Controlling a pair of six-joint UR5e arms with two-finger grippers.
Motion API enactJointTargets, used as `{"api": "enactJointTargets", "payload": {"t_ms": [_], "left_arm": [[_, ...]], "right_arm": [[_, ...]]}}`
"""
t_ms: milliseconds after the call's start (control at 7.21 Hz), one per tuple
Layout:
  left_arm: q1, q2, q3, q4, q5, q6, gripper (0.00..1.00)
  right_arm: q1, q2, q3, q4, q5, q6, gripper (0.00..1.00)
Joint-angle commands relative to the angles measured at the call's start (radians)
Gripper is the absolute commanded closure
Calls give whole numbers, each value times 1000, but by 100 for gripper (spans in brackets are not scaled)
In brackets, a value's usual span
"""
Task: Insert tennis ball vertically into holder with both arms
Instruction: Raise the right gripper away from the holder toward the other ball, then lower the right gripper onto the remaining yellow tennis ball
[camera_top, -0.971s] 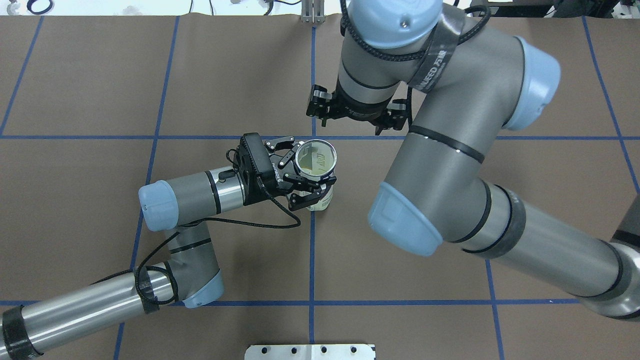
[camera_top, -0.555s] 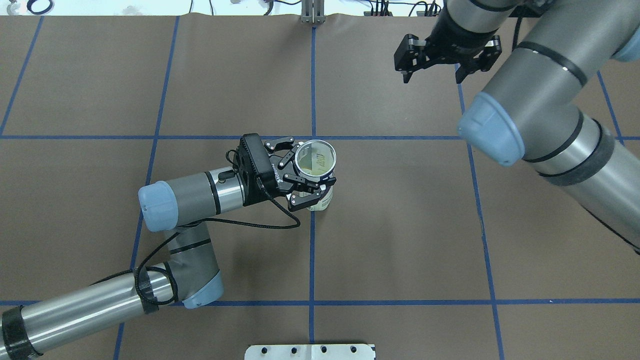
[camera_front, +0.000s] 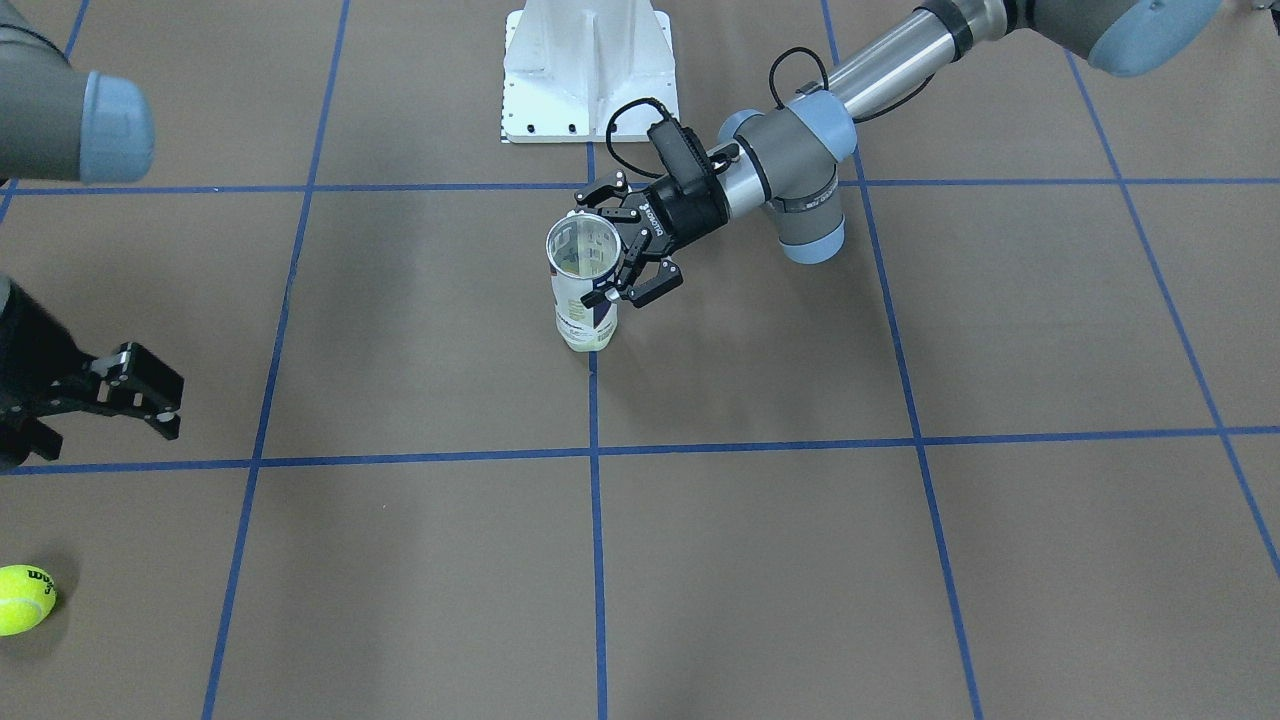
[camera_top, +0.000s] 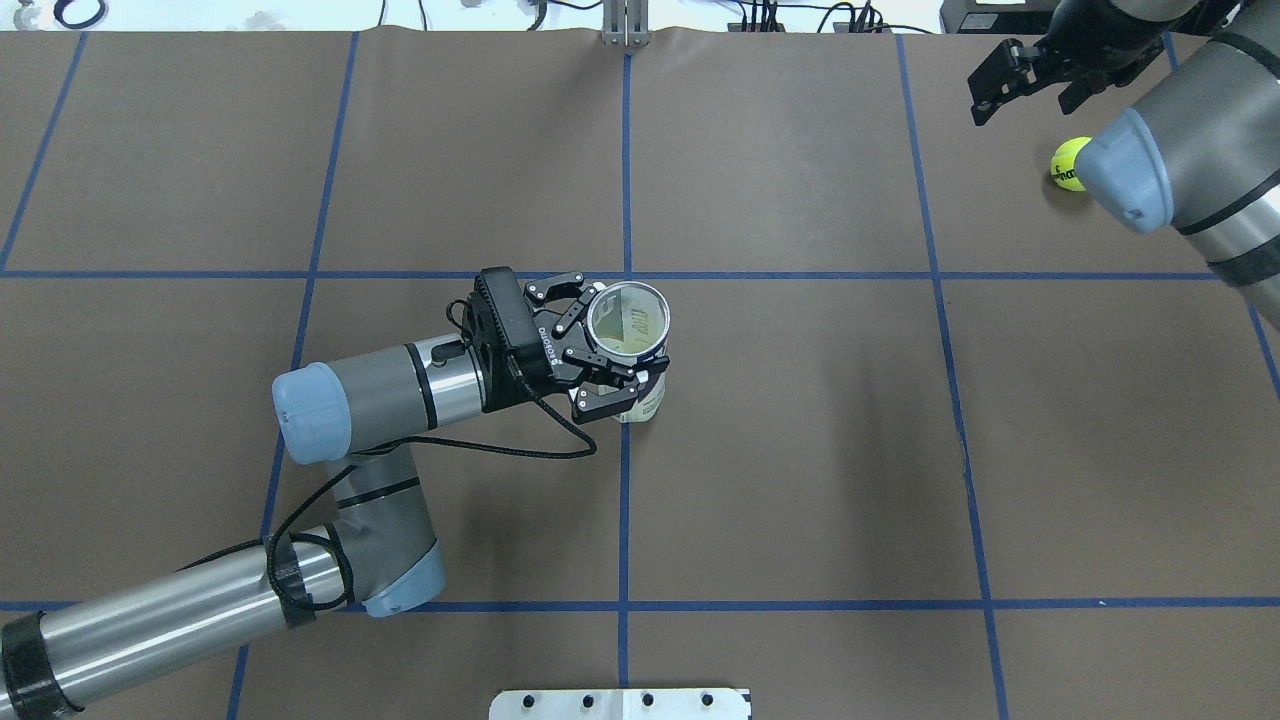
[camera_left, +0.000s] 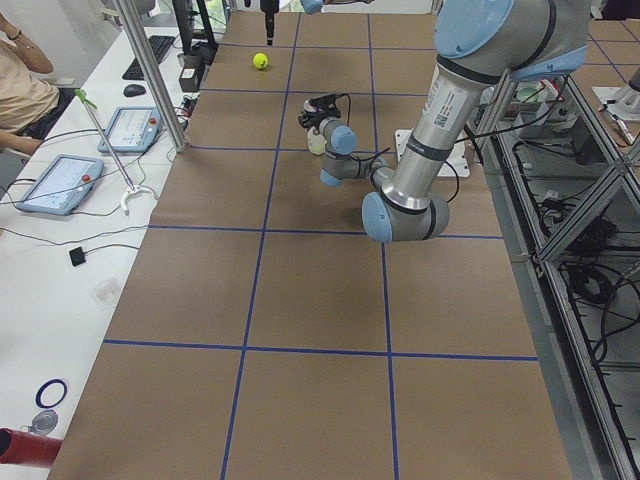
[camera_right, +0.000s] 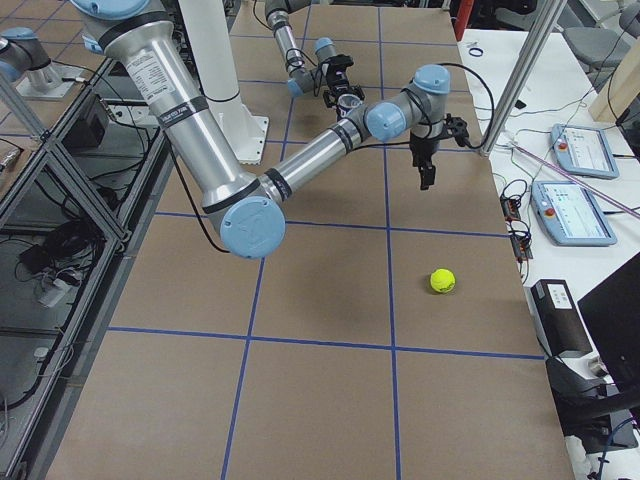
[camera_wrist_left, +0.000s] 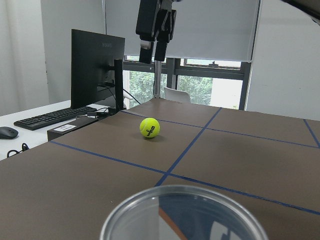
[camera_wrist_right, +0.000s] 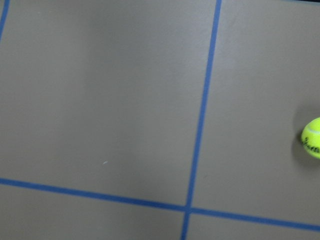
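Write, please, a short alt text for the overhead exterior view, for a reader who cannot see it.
The left claw grips an upright clear holder near the middle of the brown table. Far off at the top right, the open right claw hangs close to a yellow tennis ball lying on the table.

The holder (camera_top: 630, 296), a clear can with a metal rim and a white-and-navy label, stands upright near the table's (camera_top: 800, 450) middle, mouth up. The left gripper (camera_top: 624, 342) clasps it from the left just under the rim (its arm lies low and level). The ball (camera_top: 1063, 160), yellow-green, rests on the table at the far right, well apart from the holder. The right gripper (camera_top: 1028, 100) hangs near the ball, jaws apart, not touching it.
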Motion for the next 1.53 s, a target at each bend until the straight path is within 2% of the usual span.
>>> {"api": "enactJointTargets", "payload": {"t_ms": [0,139,694,832,971,1387], "left_arm": [[0,0,0,-2,2,0,1],[1,0,0,0,2,0,1],[0,0,0,-2,2,0,1],[0,0,0,-2,2,0,1],[0,0,0,-2,2,0,1],[0,0,0,-2,2,0,1]], "right_arm": [[56,-15,-278,277,26,-90,1],[55,-15,-361,370,23,-93,1],[53,-25,-486,516,9,-94,1],[47,-21,-526,554,-38,-93,1],[46,-13,-565,584,-44,-90,1],[30,-1,-599,618,-79,-62,1]]}}
